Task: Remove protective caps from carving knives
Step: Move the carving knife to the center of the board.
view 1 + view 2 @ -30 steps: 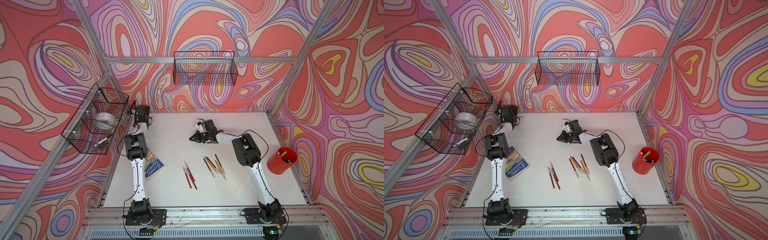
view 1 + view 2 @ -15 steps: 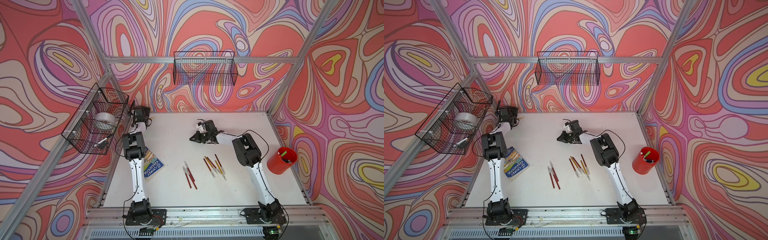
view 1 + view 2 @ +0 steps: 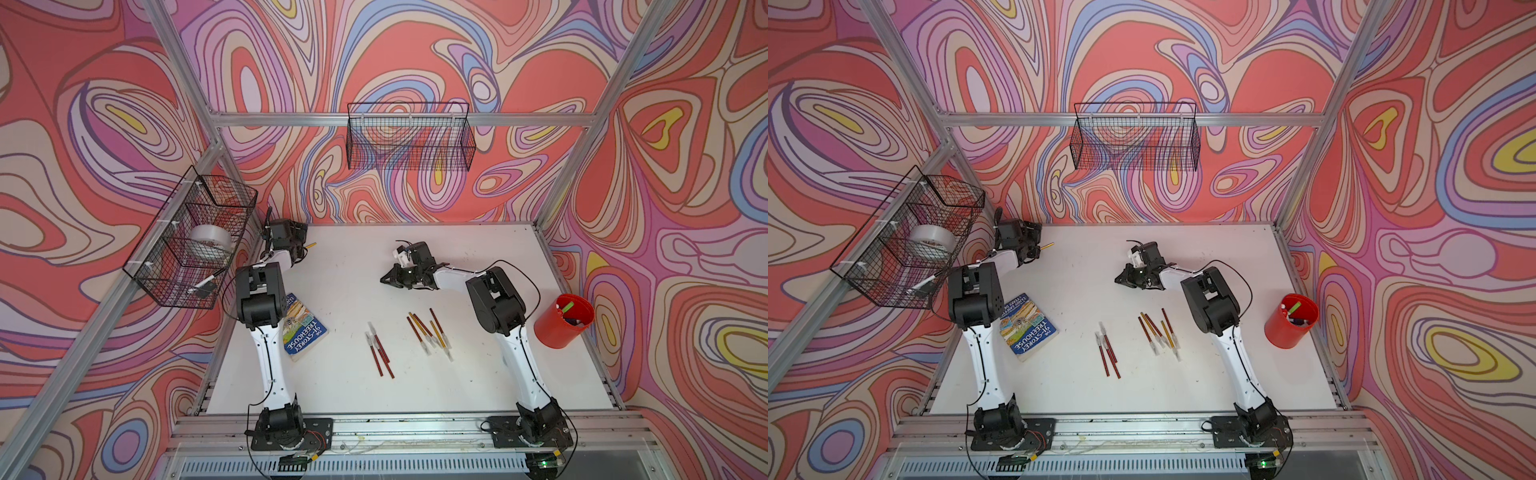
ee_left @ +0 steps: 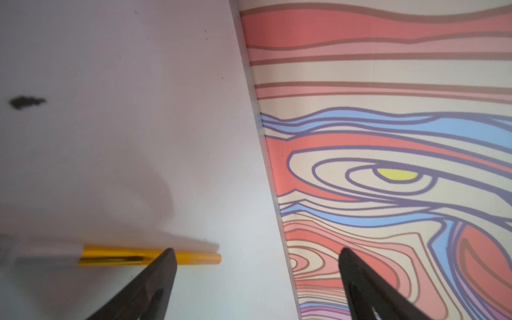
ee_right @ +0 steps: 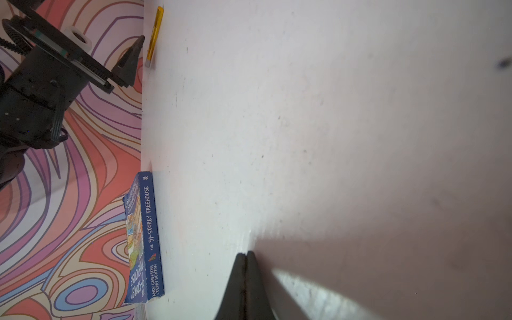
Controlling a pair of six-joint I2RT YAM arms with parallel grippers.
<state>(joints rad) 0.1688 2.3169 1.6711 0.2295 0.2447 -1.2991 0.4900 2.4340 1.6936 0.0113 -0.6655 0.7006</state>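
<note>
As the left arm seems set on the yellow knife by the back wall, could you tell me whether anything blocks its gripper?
Nothing visible does. The left gripper stands open, and the yellow knife lies alone on the bare table, close by one fingertip.

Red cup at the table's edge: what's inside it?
The red cup holds a few pens: a green-tipped white pen and darker pens beside it. Their lower ends and the cup's bottom are hidden by its wall.
</note>
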